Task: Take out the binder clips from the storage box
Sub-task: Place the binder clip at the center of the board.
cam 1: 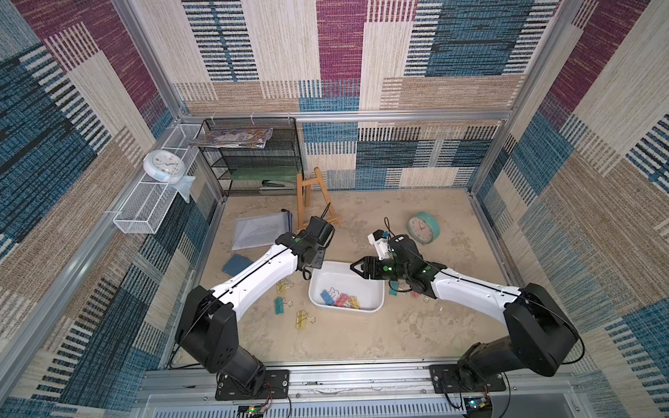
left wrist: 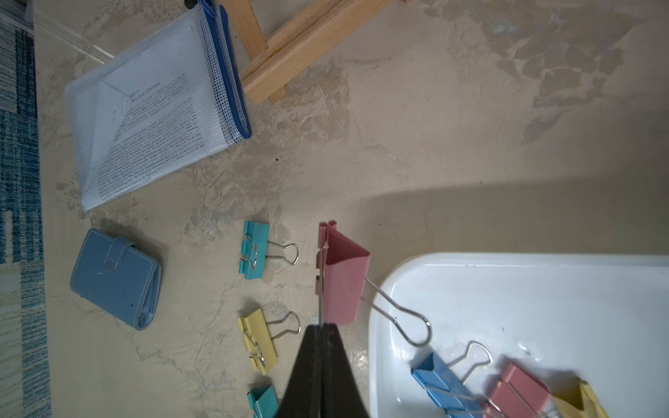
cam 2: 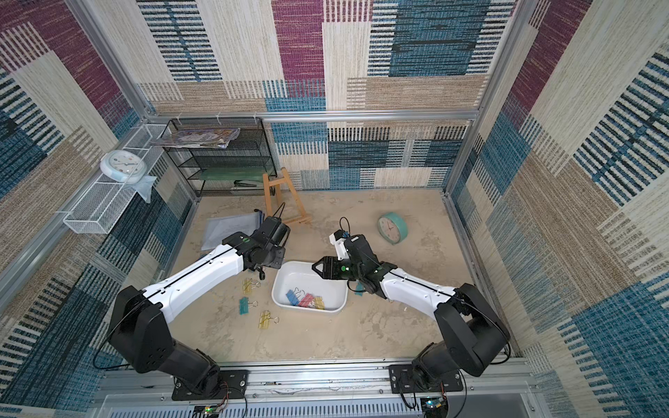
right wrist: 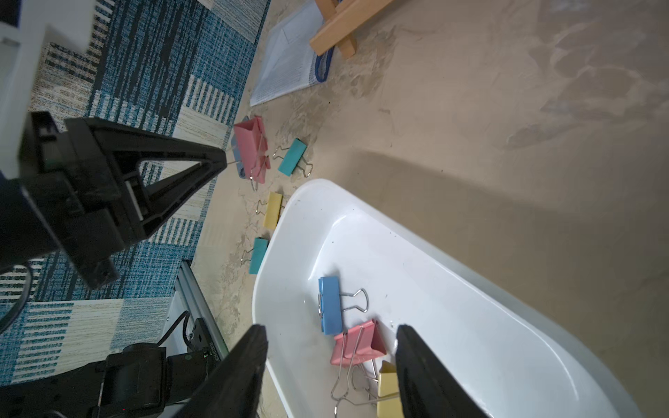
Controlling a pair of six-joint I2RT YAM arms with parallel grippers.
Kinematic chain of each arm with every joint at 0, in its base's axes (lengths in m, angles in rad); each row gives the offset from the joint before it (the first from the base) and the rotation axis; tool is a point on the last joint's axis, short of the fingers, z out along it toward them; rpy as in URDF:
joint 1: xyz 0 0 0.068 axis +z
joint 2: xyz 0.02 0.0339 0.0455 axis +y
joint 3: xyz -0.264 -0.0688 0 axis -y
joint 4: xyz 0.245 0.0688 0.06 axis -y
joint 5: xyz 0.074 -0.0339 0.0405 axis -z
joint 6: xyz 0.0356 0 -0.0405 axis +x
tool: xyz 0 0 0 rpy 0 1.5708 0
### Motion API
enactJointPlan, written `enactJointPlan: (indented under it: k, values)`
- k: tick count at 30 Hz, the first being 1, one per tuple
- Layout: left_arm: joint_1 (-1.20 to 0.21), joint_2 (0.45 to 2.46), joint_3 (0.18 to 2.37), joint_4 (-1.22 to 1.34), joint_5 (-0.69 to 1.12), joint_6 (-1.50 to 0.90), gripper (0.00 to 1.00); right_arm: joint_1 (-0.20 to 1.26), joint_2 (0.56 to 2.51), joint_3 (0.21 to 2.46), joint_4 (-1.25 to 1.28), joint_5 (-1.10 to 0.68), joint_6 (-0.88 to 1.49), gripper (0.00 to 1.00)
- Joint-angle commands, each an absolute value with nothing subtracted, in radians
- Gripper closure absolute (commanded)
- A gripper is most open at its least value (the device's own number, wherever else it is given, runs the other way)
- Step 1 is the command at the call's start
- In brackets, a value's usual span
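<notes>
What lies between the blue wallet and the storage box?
A teal clip, a yellow clip and the pink clip held by the left tool; left wrist view.

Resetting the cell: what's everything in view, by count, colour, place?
storage box: 1, white, centre
binder clips: 3, blue, pink, yellow, in box
loose clips: 4, teal, yellow, left of box
pink clip: 1, in left gripper
wire basket: 1, white, left wall
clocks: 2, teal on table, white on basket
mesh rack: 1, black, back
easel: 1, wooden, back
pouch: 1, clear, left
wallet: 1, blue, left
left gripper: shut on pink clip
right gripper: open, above box
</notes>
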State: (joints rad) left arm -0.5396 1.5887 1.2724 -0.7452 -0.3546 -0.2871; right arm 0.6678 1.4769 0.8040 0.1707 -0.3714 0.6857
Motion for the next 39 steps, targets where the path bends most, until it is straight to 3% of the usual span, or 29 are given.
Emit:
enactJointPlan:
  k: [1, 18, 31, 39]
  values:
    - [-0.522, 1.641, 1.314, -0.796, -0.342, -0.33, 1.0, 0.67, 1.484, 0.814, 0.185, -0.387, 0.675, 0.39]
    - [-0.463, 1.943, 1.487, -0.862, -0.42, -0.342, 1.0, 0.67, 1.479, 0.798, 0.177, -0.376, 0.676, 0.39]
    - [-0.456, 1.956, 1.422, -0.887, -0.415, -0.36, 1.0, 0.671, 1.494, 0.799, 0.182, -0.38, 0.678, 0.39]
    - [-0.454, 1.967, 1.444, -0.888, -0.45, -0.334, 0.95, 0.671, 1.493, 0.802, 0.177, -0.38, 0.675, 0.39]
